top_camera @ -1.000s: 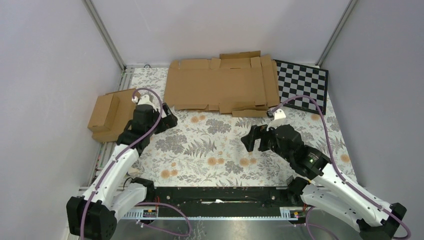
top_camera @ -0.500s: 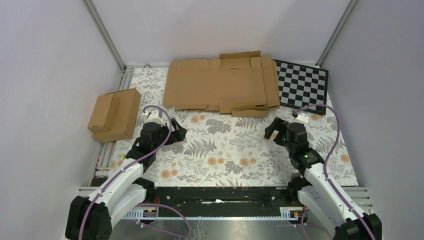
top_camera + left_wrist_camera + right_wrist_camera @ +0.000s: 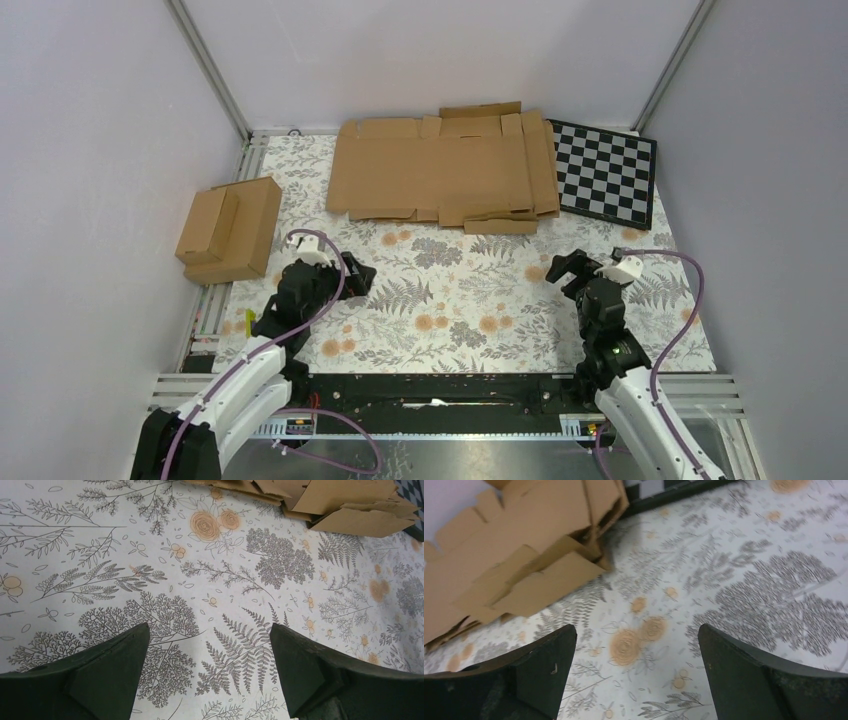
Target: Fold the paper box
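Note:
The paper box (image 3: 205,223), a small brown cardboard piece, rests at the table's far left edge against a larger brown carton (image 3: 250,228). My left gripper (image 3: 358,275) hangs open over the floral cloth, to the right of and nearer than both boxes, touching neither. In the left wrist view its fingers (image 3: 115,670) stand wide apart with only cloth between them. My right gripper (image 3: 562,270) is open too, low over the cloth at the right. Nothing but cloth lies between its fingers (image 3: 544,665) in the right wrist view.
Wide flat cardboard sheets (image 3: 440,170) lie stacked at the back middle, also seen in the wrist views (image 3: 350,502) (image 3: 524,555). A black-and-white checkerboard (image 3: 605,170) lies at the back right. Grey walls close in the table on three sides.
Both arms have come down toward the table. The left gripper left the boxes at the left and moved right and nearer. The right gripper swung rightward. Both stayed open.

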Controlling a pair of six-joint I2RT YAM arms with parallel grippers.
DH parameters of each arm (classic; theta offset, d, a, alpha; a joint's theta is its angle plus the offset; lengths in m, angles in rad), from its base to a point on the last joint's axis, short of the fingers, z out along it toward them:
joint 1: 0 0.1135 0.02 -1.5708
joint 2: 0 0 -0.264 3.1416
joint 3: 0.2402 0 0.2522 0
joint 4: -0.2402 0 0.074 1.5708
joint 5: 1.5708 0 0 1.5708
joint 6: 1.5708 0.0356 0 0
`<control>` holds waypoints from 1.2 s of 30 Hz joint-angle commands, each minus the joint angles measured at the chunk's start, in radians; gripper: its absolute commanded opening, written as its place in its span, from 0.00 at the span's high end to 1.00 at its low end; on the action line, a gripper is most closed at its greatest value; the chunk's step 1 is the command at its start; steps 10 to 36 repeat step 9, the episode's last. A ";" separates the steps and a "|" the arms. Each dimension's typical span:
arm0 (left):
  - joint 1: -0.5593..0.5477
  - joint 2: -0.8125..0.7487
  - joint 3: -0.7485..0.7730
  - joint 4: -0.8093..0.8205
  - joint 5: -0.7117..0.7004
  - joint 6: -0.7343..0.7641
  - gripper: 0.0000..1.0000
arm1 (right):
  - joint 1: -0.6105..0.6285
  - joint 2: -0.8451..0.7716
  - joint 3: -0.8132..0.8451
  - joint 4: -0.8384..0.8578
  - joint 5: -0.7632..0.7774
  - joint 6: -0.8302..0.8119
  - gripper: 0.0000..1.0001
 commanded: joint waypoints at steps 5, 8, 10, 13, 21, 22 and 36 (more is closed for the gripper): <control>-0.003 -0.023 -0.021 0.105 0.018 0.004 0.01 | -0.004 -0.009 -0.064 0.036 0.136 0.098 0.01; -0.003 -0.019 -0.022 0.107 0.016 0.002 0.01 | -0.004 -0.019 -0.081 0.060 0.088 0.077 0.01; -0.003 -0.017 -0.022 0.107 0.015 0.001 0.01 | -0.004 -0.023 -0.081 0.060 0.082 0.073 0.01; -0.003 -0.017 -0.022 0.107 0.015 0.001 0.01 | -0.004 -0.023 -0.081 0.060 0.082 0.073 0.01; -0.003 -0.017 -0.022 0.107 0.015 0.001 0.01 | -0.004 -0.023 -0.081 0.060 0.082 0.073 0.01; -0.003 -0.017 -0.022 0.107 0.015 0.001 0.01 | -0.004 -0.023 -0.081 0.060 0.082 0.073 0.01; -0.003 -0.017 -0.022 0.107 0.015 0.001 0.01 | -0.004 -0.023 -0.081 0.060 0.082 0.073 0.01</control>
